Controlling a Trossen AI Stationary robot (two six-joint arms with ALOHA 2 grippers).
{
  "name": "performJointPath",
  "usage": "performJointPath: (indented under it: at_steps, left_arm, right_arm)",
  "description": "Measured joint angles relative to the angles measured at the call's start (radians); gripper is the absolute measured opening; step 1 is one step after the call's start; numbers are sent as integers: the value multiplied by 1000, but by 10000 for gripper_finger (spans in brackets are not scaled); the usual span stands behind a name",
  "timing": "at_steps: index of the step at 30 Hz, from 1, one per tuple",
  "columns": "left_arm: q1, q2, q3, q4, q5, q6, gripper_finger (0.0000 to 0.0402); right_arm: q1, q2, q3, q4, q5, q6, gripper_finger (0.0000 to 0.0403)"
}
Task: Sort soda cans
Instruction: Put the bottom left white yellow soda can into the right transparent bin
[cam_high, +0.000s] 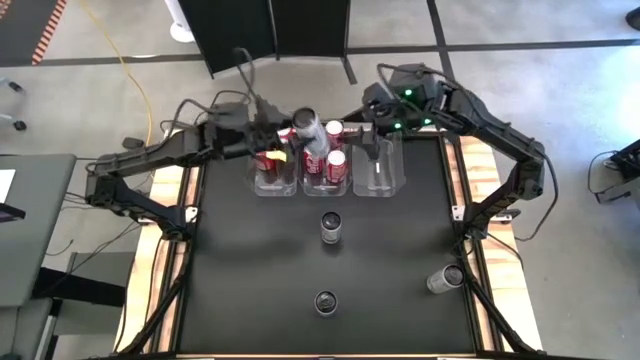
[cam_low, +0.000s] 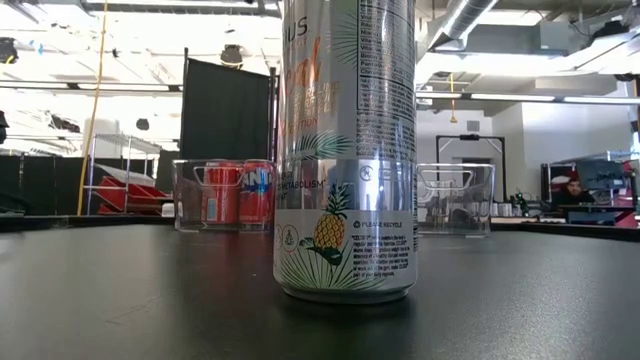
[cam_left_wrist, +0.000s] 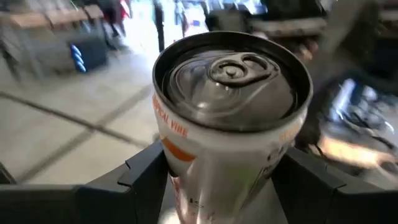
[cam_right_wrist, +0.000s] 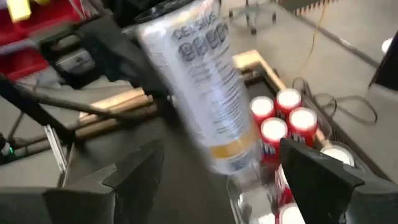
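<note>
Left end effector (cam_left_wrist: 224, 180) grips silver can (cam_left_wrist: 231, 118) upright, top up, above the bins (cam_high: 325, 175).

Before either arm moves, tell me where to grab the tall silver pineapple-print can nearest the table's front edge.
Grip the tall silver pineapple-print can by its upper sidewall, descending from above: it stands upright, round, with nothing close beside it.
</note>
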Motion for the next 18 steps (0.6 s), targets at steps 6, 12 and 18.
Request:
performJointPath:
  at_steps: [6,12,18]
  left_arm:
    - [-8,45,-3,-39,53,-16,240]
    - [-17,82,-2,-56,64,-12,240]
    - [-20,87,-3,-63,78,-11,240]
  right_arm:
    - [20,10,-2,94,-5,-79,329]
    - [56,46,-2,187,-16,-121,329]
    - [92,105,-2,177,-38,-148,329]
